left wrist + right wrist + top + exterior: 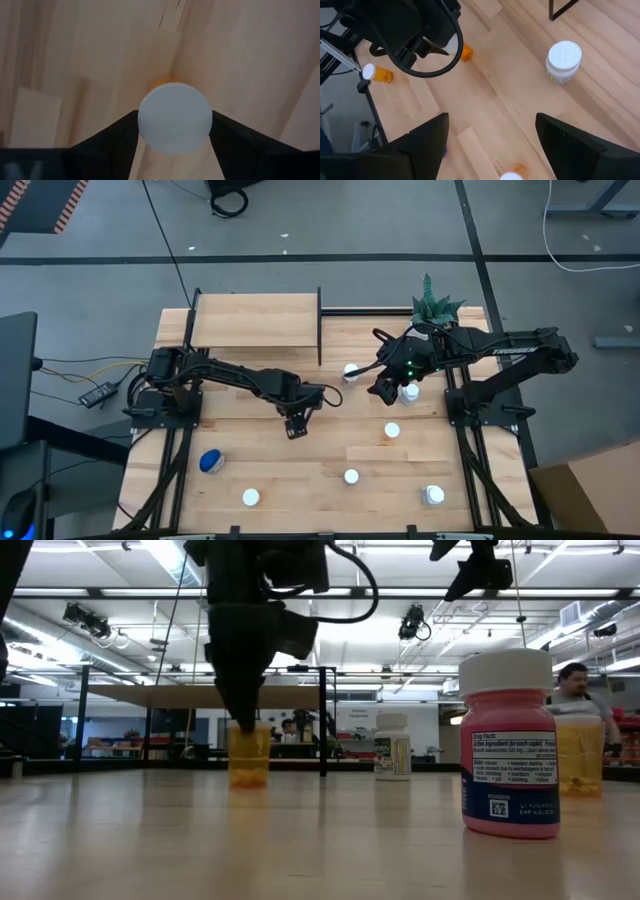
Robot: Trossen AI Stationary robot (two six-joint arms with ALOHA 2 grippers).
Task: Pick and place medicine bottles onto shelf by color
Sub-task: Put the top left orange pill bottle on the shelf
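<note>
Left gripper (296,426) straddles the cap of your orange bottle (174,124), standing on the table (300,480). Your right gripper (384,386) hangs spread near the shelf (255,320).

The left arm reaches across from 9 o'clock to the middle. Its left hand (297,426) points straight down, fingers part open. The right arm reaches in from 3 o'clock. Its right hand (383,389) hangs with fingers spread wide.

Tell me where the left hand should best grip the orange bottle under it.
Grip the orange bottle on its round white cap, coming straight down from above. It stands upright, and the left hand already has one finger on each side of the cap.
</note>
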